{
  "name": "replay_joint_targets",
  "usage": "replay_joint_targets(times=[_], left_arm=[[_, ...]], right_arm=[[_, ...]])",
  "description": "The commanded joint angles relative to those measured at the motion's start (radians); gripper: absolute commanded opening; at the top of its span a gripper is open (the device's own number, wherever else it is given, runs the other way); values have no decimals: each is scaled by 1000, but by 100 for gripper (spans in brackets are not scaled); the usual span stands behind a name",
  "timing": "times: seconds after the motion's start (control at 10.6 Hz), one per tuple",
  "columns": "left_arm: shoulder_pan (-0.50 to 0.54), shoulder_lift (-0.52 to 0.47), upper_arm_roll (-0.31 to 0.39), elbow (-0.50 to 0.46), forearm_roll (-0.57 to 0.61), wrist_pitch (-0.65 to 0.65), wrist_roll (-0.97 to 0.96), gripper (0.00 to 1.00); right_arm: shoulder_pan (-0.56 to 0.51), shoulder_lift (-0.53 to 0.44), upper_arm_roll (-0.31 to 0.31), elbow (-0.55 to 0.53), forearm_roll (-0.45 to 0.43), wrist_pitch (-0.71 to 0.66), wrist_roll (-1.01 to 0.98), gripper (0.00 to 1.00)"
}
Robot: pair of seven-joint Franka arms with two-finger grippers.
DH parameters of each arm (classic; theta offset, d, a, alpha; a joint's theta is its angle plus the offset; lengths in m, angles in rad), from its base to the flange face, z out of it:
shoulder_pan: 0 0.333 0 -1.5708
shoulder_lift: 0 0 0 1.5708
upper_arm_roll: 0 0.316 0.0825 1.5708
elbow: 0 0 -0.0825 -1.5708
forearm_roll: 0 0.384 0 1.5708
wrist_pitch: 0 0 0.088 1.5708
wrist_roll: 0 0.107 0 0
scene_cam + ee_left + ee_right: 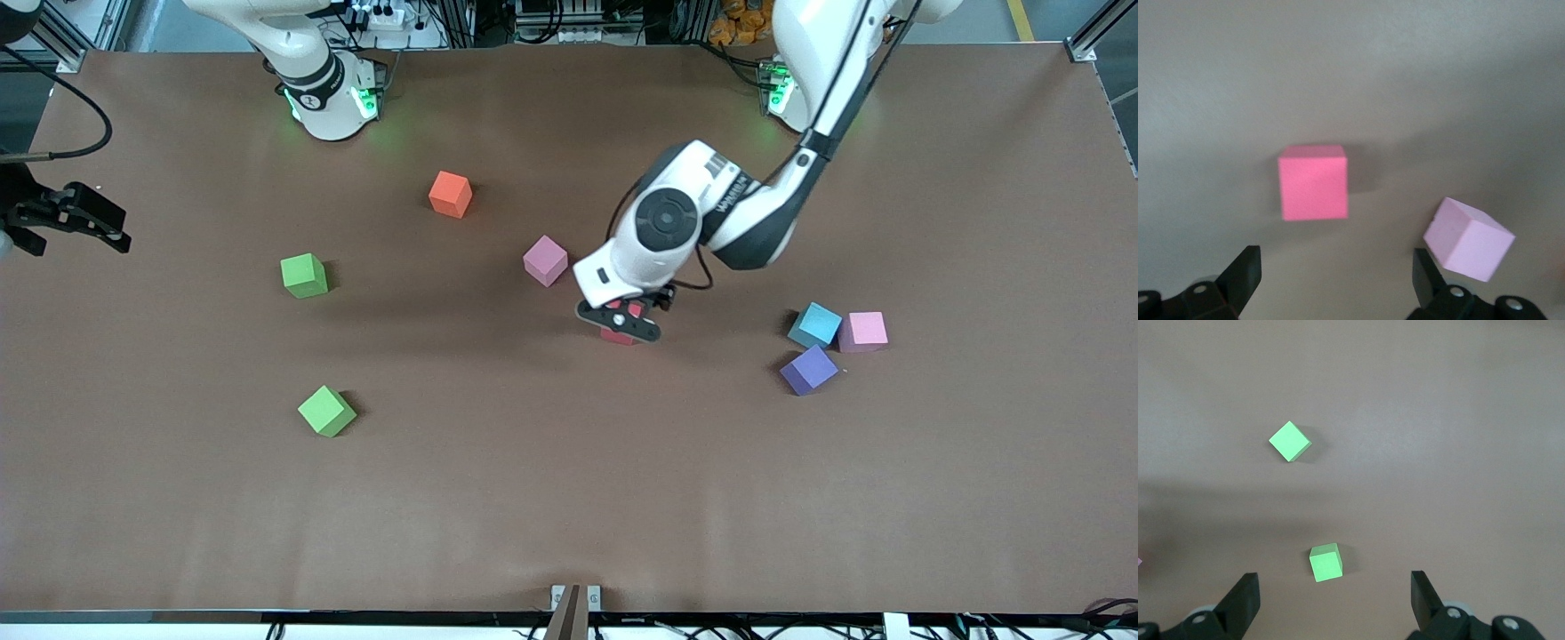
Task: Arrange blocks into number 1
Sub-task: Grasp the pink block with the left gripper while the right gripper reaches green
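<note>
The red block (pixel 620 337) lies mid-table, and my left gripper (pixel 624 320) hangs well above it. In the left wrist view the gripper (pixel 1335 280) is open, and the red block (pixel 1313 182) lies clear of its fingertips (pixel 1245 275), not between them. A pink block (pixel 545 260) (pixel 1468 239) sits close by. Two green blocks (pixel 304 275) (pixel 326 411) lie toward the right arm's end. The purple block (pixel 809 369) and a paler pink block (pixel 863 331) lie toward the left arm's end. My right gripper (pixel 76 222) (pixel 1335 603) waits open, high above its table end, with both green blocks (pixel 1290 441) (pixel 1325 563) in its view.
An orange cube (pixel 451 194) sits farther from the front camera than the pink block. A light blue cube (pixel 815 324) touches the paler pink block, just above the purple one. The brown table (pixel 569 498) has bare surface along its front edge.
</note>
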Motion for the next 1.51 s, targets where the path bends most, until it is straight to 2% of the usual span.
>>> replay_joint_targets(times=[0.0,0.28,0.56,0.85,1.13,1.41], left_arm=[[-69,38,5,7,-31,16,-236,100],[-151,100,5,9,-42,91,-588,100],[-185,147,5,12,-39,183,-863,100],[-196,160,7,16,-35,229,-964,100],[-216,183,7,15,-25,246,-971,100],[-218,192,5,7,-27,246,-972,100]], right_arm=[[-14,0,9,-5,-6,24,0,100],[-37,2,9,-8,-6,1,-3,100],[-40,18,11,-28,0,-19,-4,100],[-41,106,11,-28,18,9,-2,100],[-26,228,14,-30,54,99,-2,100],[30,339,17,-34,55,113,-11,100]])
